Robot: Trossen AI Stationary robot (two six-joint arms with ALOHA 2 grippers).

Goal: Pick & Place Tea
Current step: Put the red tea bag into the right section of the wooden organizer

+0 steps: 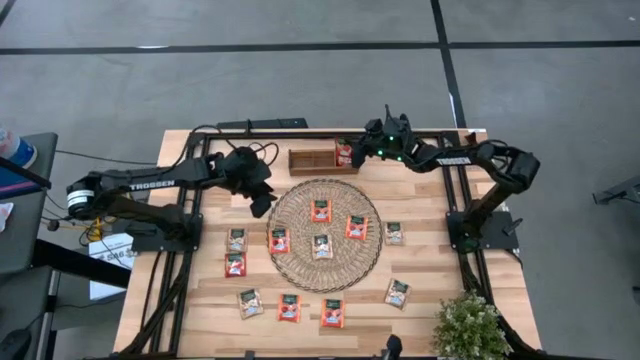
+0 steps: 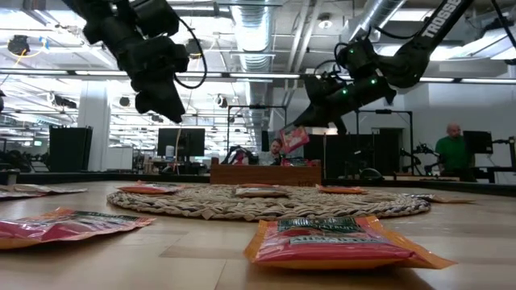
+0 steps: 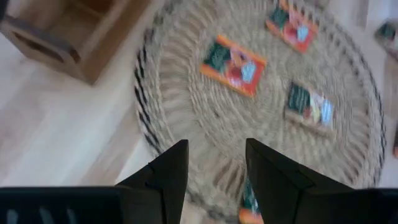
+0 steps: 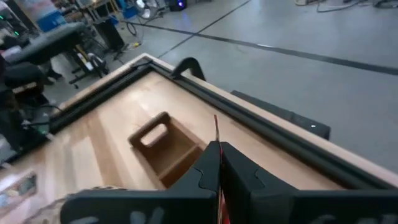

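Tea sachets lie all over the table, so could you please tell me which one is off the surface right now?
The red sachet pinched in the right pincer, hanging above the wooden tray. All the others lie on the mat or table, or in the tray.

Woven mat (image 1: 324, 234) sits mid-worktop (image 1: 430, 320), four tea sachets (image 1: 322, 246) lying on it. More sachets lie on the bare boards to its left, right and along the near edge. Behind the mat, at the far edge, the wooden tray (image 1: 318, 160). Right gripper (image 1: 347, 152) hangs above the tray's right end, jaws pinched on one sachet (image 2: 295, 138), well clear of the wood. Left gripper (image 1: 262, 205) hovers over the mat's far-left rim, jaws apart. A potted plant (image 1: 468, 326) stands at the near right corner.
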